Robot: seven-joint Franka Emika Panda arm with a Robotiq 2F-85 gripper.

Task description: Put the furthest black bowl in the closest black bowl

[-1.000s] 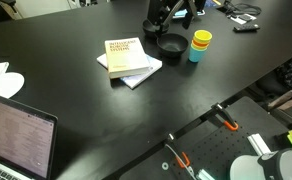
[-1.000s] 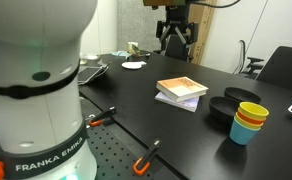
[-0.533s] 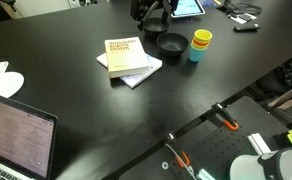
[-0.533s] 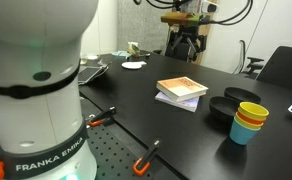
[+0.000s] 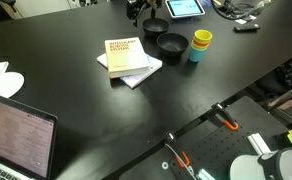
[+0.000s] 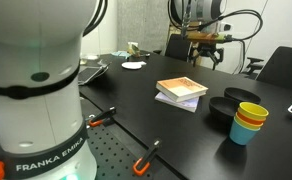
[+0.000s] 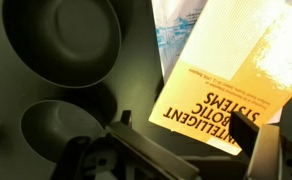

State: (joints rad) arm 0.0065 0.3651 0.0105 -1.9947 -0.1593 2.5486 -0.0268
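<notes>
Two black bowls sit on the black table next to a stack of books. In an exterior view the farther bowl [image 5: 154,28] lies behind the nearer bowl [image 5: 172,43]. In the wrist view both show at left, one bowl [image 7: 71,40] above the other bowl [image 7: 61,125]. In an exterior view they overlap as one dark shape [image 6: 232,105]. My gripper [image 5: 144,10] [image 6: 208,55] hangs above the table near the books and bowls. In the wrist view it [image 7: 191,150] is open and empty, over the yellow book's edge.
A yellow book [image 5: 124,55] [image 7: 226,75] lies on another book [image 6: 181,92]. Stacked yellow and blue cups [image 5: 200,45] [image 6: 249,122] stand beside the bowls. A tablet [image 5: 183,8] lies behind them. A laptop [image 5: 16,130] and a white cloth [image 5: 4,78] lie on the same table, far from the bowls.
My gripper has swung sideways above the table toward the books and bowls, and a little lower. It stays open. The bowls, books and cups have not moved.
</notes>
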